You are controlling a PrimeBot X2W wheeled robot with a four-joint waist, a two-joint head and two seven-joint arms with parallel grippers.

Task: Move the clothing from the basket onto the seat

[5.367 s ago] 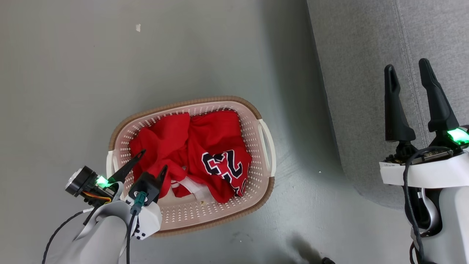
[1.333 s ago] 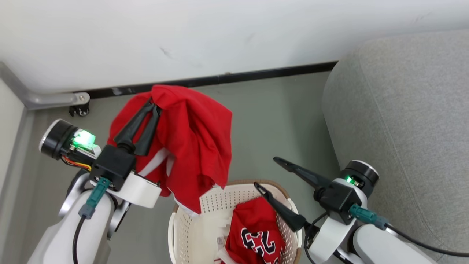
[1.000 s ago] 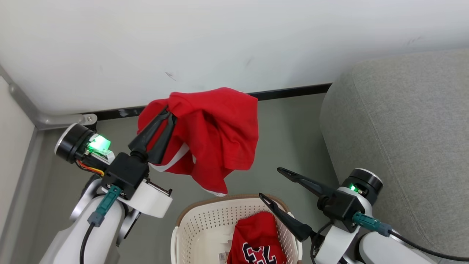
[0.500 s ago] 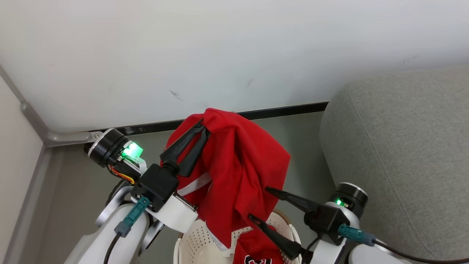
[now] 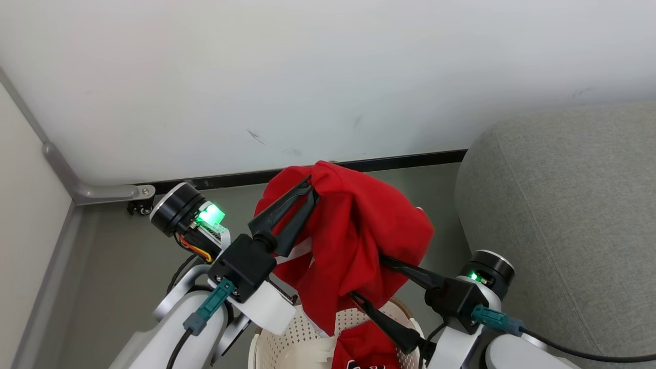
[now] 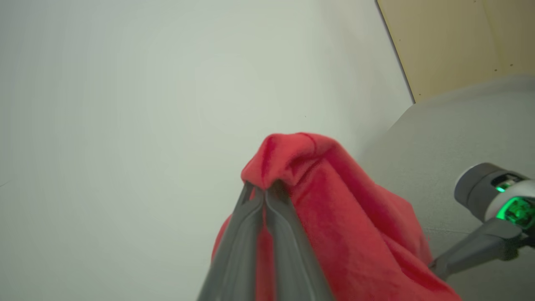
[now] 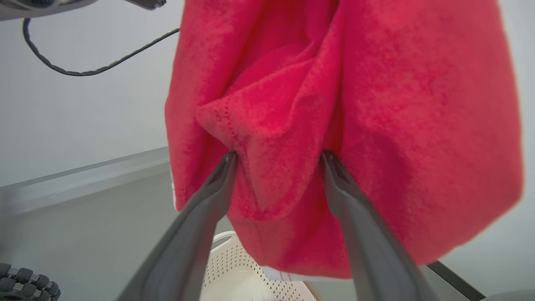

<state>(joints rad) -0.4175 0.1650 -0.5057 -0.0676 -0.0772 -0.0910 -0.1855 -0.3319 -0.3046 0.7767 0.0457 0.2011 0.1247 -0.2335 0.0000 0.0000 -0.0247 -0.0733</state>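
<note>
Plain red garment (image 5: 359, 241) up in air at centre of head view, out of basket, bunched and hanging; top fold pinched at its 11 o'clock by left gripper (image 5: 311, 187), fingers fully closed on cloth, tips together w/ small hump of fabric above them in left wrist view. Lower part of same garment against right gripper (image 5: 368, 279) at approx. 5 o'clock: fingers spread wide, one fold of cloth between them, tips touching fabric on both sides but not squeezing, so no real hold there yet. Jersey (image 5: 361, 353) down in basket (image 5: 287, 343) at 6 o'clock, only partly visible at bottom edge, under hanging hem. Seat (image 5: 564, 215) at 3 o'clock, near garment but apart from it. Wall (image 5: 307, 77) at 12 o'clock, black skirting strip (image 5: 410, 159) just behind garment top, grey floor (image 5: 123, 256) at 9 o'clock. Step in hand, prob.: carrying 1st garment from basket to seat; lift done, placing not yet. Next move, as judgement only: either close right fingers on that fold for 2-point hold, or draw right gripper out of cloth; then swing toward 3 o'clock w/ hem high enough to pass rounded seat edge, and open left fingers only above cushion. Possible trouble: hem catching on basket rim or on an open right finger and dragging. After that, 2nd trip for jersey.
</note>
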